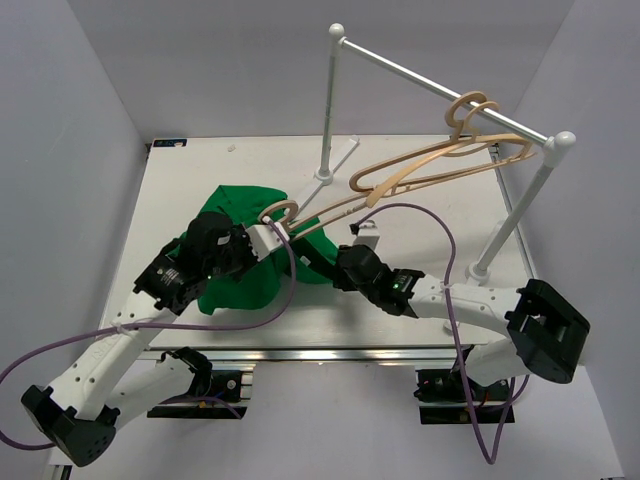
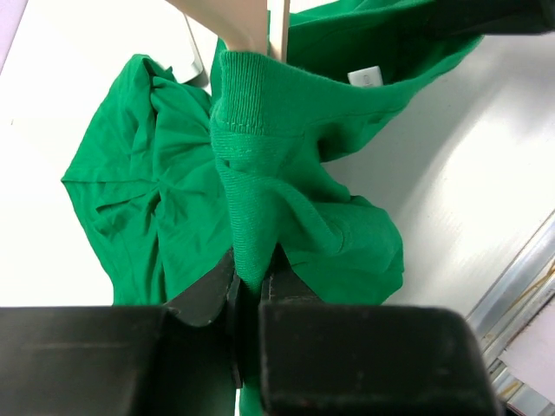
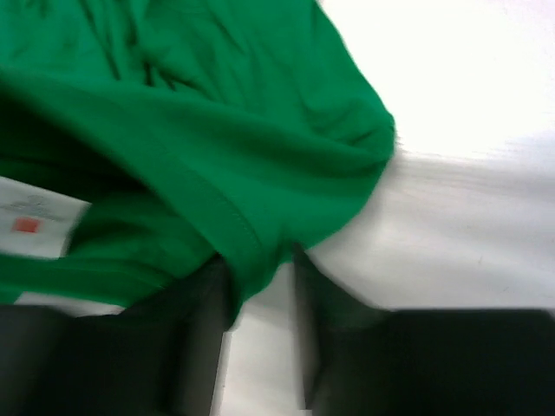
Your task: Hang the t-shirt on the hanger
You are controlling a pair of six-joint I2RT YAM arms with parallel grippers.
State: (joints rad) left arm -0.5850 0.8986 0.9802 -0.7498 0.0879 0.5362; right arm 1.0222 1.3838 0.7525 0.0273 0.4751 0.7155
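black left end effector (image 2: 251, 290) closest to lens, fingers pinched nearly shut on ribbed collar band of plain bright green fabric t-shirt (image 2: 130, 182). shirt bunched in soft crumpled folds on white worktop (image 1: 190, 170), left of centre, between both arms. pale tan wooden clothes hanger (image 1: 281, 210) lying at shirt's upper edge, rounded hook clear of cloth, one thin curved arm apparently poked in under collar; smooth wood just above the rib knit in left wrist view. black right end effector (image 3: 260, 286) low over worktop, fingers part-way apart astride a stitched hem fold; view blurred, cannot tell whether pinch has bitten.

step judged: threading. collar gripped, hanger partly in, shirt not yet spread over both shoulders. next move likely needs firm hold on hem, then drawing cloth along hanger arm without dragging hanger away. thin knit looks stretchy, probably slippery on smooth wood.

two more tan hangers (image 1: 465, 140) hooked on white metal rail (image 1: 440, 85), well apart from shirt.
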